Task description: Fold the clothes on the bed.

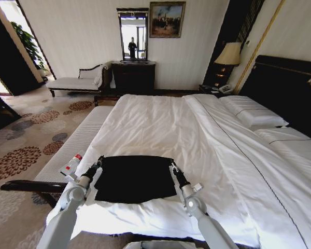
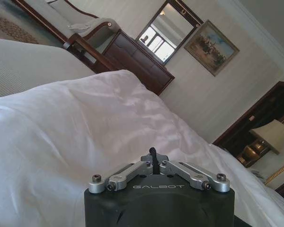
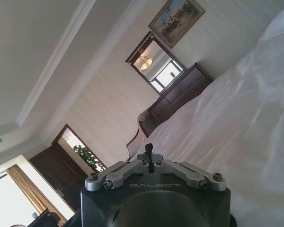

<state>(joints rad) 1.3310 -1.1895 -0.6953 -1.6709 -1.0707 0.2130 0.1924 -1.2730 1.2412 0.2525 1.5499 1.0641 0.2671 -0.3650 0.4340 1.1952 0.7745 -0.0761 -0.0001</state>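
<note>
The clothes (image 1: 135, 179), a black T-shirt, hang between my two grippers over the white bed (image 1: 197, 135) near its foot. My left gripper (image 1: 98, 165) is at the shirt's far left corner. My right gripper (image 1: 172, 167) is at its far right corner. Both are shut, and each seems to pinch the cloth at its corner. In the left wrist view my left gripper (image 2: 153, 152) shows its fingers pressed together over the white duvet (image 2: 85, 132). The right wrist view shows my right gripper (image 3: 149, 147) shut the same way. The shirt's lettering is hidden.
A long white-cushioned bench (image 1: 72, 148) runs along the bed's left side. Pillows (image 1: 254, 111) and the dark headboard (image 1: 285, 88) are on the right. A dark dresser (image 1: 133, 77) with a mirror and a chaise (image 1: 78, 82) stand by the far wall, with patterned carpet on the left.
</note>
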